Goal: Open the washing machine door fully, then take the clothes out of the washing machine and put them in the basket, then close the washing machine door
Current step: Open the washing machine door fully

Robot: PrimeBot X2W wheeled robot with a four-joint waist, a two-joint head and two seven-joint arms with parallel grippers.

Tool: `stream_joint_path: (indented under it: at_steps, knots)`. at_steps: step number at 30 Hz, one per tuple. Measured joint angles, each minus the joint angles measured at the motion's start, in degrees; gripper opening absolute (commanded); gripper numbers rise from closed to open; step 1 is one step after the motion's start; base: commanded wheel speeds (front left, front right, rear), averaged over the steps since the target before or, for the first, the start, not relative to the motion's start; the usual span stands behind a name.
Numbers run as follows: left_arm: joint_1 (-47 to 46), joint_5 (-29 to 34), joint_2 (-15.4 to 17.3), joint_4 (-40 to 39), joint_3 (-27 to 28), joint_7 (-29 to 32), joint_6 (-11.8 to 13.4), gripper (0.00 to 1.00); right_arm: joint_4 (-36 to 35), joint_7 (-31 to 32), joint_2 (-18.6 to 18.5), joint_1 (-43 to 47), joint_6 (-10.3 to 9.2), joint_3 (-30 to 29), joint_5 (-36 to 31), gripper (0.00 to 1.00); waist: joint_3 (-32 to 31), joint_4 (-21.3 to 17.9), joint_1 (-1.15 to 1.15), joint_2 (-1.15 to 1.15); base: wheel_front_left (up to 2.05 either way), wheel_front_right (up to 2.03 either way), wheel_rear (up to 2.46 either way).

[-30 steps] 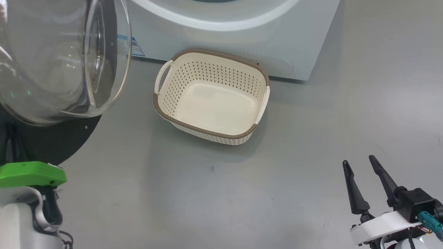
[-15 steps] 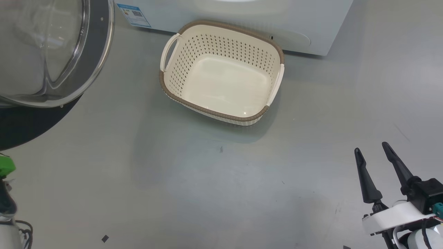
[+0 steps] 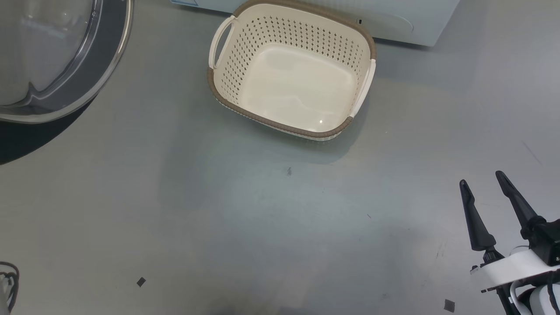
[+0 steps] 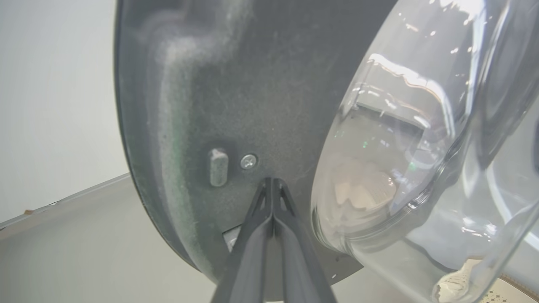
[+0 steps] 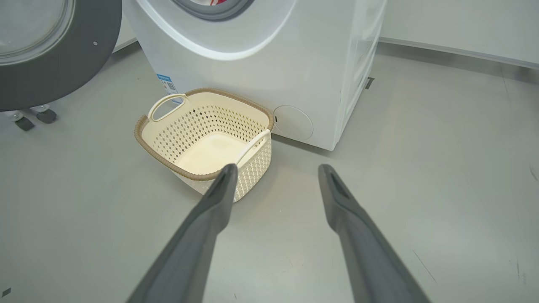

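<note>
In the head view, the door (image 3: 100,57) hangs at upper left, swung out over the floor (image 3: 262,218), and the empty basket (image 3: 232,76) sits close against the foot of the washer (image 3: 393,17). Your right gripper (image 3: 480,178) waits at lower right with its fingers apart and nothing in them. A hasty reach from there could clip the light basket and shove it out from under the opening. In the left wrist view, your left gripper (image 4: 271,182) has its fingers pressed together, with the tips at the door's dark inner face beside a peg (image 4: 218,167) and a screw (image 4: 248,161). You cannot tell whether they touch. If you push there, the tips may skid on the smooth face toward the glass bulge, and a door short of fully open will crowd your reach. In the right wrist view, a red sliver of the clothes (image 5: 209,1) shows in the drum. Dragged out carelessly, they could fall on the floor beside the basket.
</note>
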Motion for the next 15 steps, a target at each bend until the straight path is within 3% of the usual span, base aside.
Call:
stream_joint_path:
  at_steps: [8, 15]
  knots:
    - [-1.7, 0.1, 0.7, 2.7, -0.4, -0.2, -0.2, 0.0, 0.0, 0.0, 0.0, 0.0, 0.01, -0.1, 0.0, 1.0, 0.5, 0.4, 0.0, 0.0, 0.0, 0.0, 0.0]
    - [-1.9, 1.0, 1.3, 4.5, -1.6, -1.7, -2.0, 0.0, 1.0, -0.1, 1.1, -0.7, 0.18, 0.4, 0.3, 1.0, -1.3, 0.1, 0.0, 0.0, 0.0, 0.0, 0.0]
